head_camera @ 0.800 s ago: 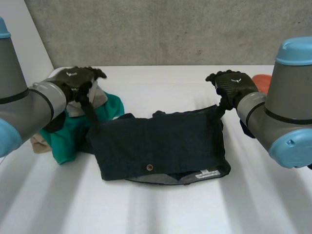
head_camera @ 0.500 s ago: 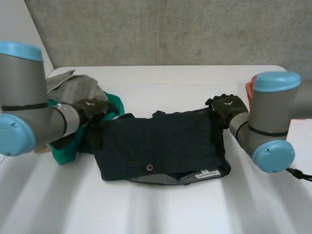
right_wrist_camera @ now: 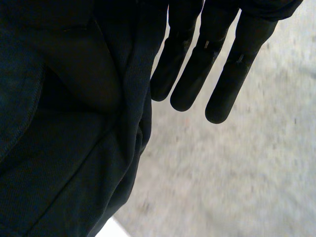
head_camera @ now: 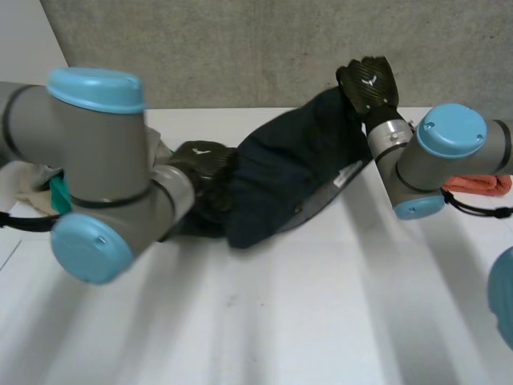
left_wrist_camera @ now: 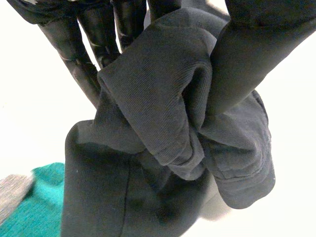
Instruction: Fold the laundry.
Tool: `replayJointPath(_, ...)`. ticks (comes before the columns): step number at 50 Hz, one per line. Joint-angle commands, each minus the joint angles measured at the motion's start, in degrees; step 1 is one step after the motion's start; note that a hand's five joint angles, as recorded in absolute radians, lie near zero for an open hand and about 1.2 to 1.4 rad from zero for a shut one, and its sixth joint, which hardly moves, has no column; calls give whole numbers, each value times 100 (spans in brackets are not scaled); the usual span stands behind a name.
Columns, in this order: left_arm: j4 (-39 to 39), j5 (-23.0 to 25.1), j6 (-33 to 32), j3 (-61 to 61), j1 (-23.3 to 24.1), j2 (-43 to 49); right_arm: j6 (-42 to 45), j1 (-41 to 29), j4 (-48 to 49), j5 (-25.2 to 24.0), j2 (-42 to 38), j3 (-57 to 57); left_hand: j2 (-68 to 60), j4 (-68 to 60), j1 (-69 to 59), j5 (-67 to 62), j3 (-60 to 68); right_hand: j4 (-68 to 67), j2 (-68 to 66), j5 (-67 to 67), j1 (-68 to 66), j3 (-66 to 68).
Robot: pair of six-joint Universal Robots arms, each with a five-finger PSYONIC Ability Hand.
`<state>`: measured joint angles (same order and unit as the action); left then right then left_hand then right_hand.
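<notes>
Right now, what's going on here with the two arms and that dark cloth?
Both hands hold one dark garment. The left hand, low over the table, has a bunched end pinched between its fingers and thumb. The right hand holds the other end high, so the garment slopes up between them. A teal cloth lies by the left arm.

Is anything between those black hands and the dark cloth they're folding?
Nothing visible. The left hand pinches a bunched fold of the dark navy fabric garment, and the right hand holds its other end up.
</notes>
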<state>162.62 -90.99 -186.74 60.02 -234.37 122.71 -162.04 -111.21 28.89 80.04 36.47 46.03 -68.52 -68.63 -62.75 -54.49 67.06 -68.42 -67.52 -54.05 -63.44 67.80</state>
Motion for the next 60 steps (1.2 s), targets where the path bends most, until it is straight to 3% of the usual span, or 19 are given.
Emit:
replayJointPath(1, 217, -683, 199, -429, 971, 612, -12, -120, 328, -577, -684, -726, -1148, -1137, -1725, -1551, 1294, -1158, -1248, -1595, -1656, 1220)
replayJointPath(3, 191, -929, 261, -666, 1156, 964, 15, -138, 345, -577, -860, -832, -96, -85, -673, -499, 242, -873, -962, -1310, -1371, 935)
replayJointPath(5, 138, -1044, 296, -816, 1244, 1131, 32, -155, 328, -525, -948, -867, 1766, 1777, 1190, 1364, -1621, 602, 512, 165, 104, -540)
replayJointPath(6, 51, -1131, 305, -938, 1297, 1219, 67, -147, 293, -446, -992, -859, 3975, 3986, 3398, 3572, -3829, 3208, 3118, 2771, 2710, -3146)
replayJointPath(8, -64, -1219, 296, -1044, 1315, 1220, 102, -129, 205, -297, -975, -832, 5438, 5449, 4861, 5036, -5292, 5842, 5752, 5405, 5344, -5780)
replayJointPath(15, -266, -1369, 323, -975, 973, 562, -274, 91, -576, 863, -132, -525, 5852, 5863, 5275, 5449, -5706, 5842, 5752, 5405, 5344, -5780)
replayJointPath(20, -249, -984, 314, -318, 455, -237, -1134, 152, -2101, 1461, 1069, 229, 5852, 5863, 5275, 5449, -5706, 5842, 5752, 5405, 5344, -5780)
replayJointPath(25, -196, -377, 261, 395, -117, -643, -1944, 126, -3493, 1480, 2021, 1223, 5852, 5863, 5275, 5449, -5706, 5842, 5752, 5405, 5344, -5780)
replayJointPath(31, -117, 334, 156, 1160, -889, -626, -2752, -5, -4338, 1032, 2681, 2776, 5852, 5863, 5275, 5449, -5706, 5842, 5752, 5405, 5344, -5780)
replayJointPath(38, 41, 687, -55, 1372, -1216, -108, -3298, -436, -3971, 767, 2761, 3886, 5852, 5863, 5275, 5449, -5706, 5842, 5752, 5405, 5344, -5780)
replayJointPath(49, 226, 600, -90, 1038, -1050, 649, -4168, -1333, -2854, 1478, 1970, 3967, 5852, 5863, 5275, 5449, -5706, 5304, 5215, 4867, 4806, -5243)
replayJointPath(51, 252, 591, -82, 985, -988, 701, -4318, -1429, -2819, 1716, 1821, 3800, 5852, 5863, 5275, 5449, -5706, 4617, 4528, 4180, 4119, -4555)
replayJointPath(53, 261, 573, -73, 959, -935, 710, -4388, -1482, -2792, 1874, 1741, 3695, 5852, 5863, 5275, 5449, -5706, 3059, 2970, 2622, 2561, -2997)
replayJointPath(54, 270, 556, -55, 950, -883, 710, -4432, -1517, -2775, 2049, 1706, 3607, 5852, 5863, 5275, 5449, -5706, 552, 462, 115, 54, -490)
replayJointPath(55, 278, 538, -47, 950, -865, 710, -4441, -1518, -2766, 2155, 1706, 3563, 5852, 5863, 5275, 5449, -5706, -739, -829, -1176, -1237, 801)
replayJointPath(60, 375, 398, 6, 898, -663, 745, -4327, -1474, -2617, 2420, 2004, 3579, 5852, 5863, 5275, 5449, -5706, -1158, -1248, -1595, -1656, 1220)
